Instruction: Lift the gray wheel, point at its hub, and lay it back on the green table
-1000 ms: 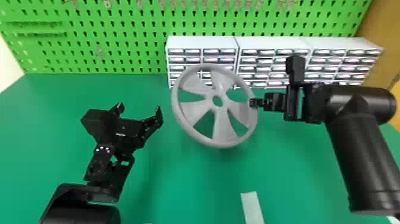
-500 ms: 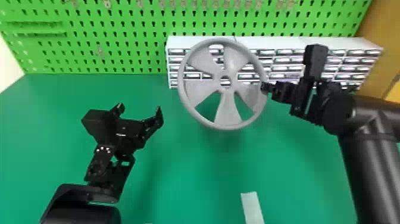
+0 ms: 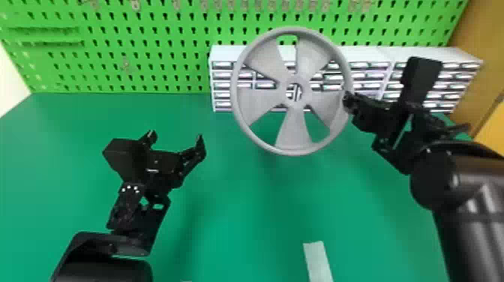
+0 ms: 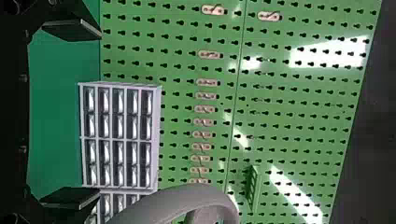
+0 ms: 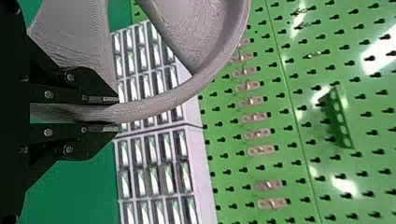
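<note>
1. Green counter: your wheel is held above it; release up there and it would likely drop hard.
2. Drawers: swing the wheel too far back and you might knock them.
3. Wheel: gripped at one side, its weight could twist it.
4. Right pincer: clamped on the rim; ease off and that may slip.
5. Left pincer: fingers apart; jab the hub and you could push the wheel loose.

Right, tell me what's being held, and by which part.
The wheel, by its rim: the right gripper has it between its fingers, at the wheel's right side. The left gripper is open and empty.
</note>
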Motion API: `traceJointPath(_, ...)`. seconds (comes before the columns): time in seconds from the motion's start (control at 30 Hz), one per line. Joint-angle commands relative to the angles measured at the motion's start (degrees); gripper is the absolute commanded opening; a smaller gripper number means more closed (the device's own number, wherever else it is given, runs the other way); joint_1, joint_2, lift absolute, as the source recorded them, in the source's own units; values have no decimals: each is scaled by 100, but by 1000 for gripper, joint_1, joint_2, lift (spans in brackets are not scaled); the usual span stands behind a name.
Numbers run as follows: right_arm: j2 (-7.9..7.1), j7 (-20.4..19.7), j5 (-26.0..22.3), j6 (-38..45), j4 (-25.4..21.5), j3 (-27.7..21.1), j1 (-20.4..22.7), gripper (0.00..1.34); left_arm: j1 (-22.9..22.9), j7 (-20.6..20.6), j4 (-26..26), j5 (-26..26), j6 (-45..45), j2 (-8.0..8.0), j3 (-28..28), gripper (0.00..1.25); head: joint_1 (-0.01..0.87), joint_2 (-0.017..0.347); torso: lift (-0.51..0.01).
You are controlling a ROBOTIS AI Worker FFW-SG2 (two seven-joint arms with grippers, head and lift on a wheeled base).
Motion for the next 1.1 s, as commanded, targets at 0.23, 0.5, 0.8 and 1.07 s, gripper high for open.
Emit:
traceJointPath(0.23, -8, -329, 307, -1573, -420, 66, 955, 78, 10, 10, 0, 31, -18, 0, 7, 1141, 692, 48, -93)
traceJointPath(0.5, -8, -444, 553, -2768, -403, 137, 1377, 78, 18, 19, 0, 58, -18, 0, -37, 1138, 692, 48, -93)
traceJointPath(0.8, -43, -514, 720, -3542, -350, 145, 1676, 78, 106, 19, -18, 128, -9, 0, -160, 1138, 692, 48, -93)
traceJointPath(1.07, -105, -531, 825, -3911, -323, 119, 1755, 78, 300, 19, -360, 172, 202, -9, -256, 1138, 692, 48, -93)
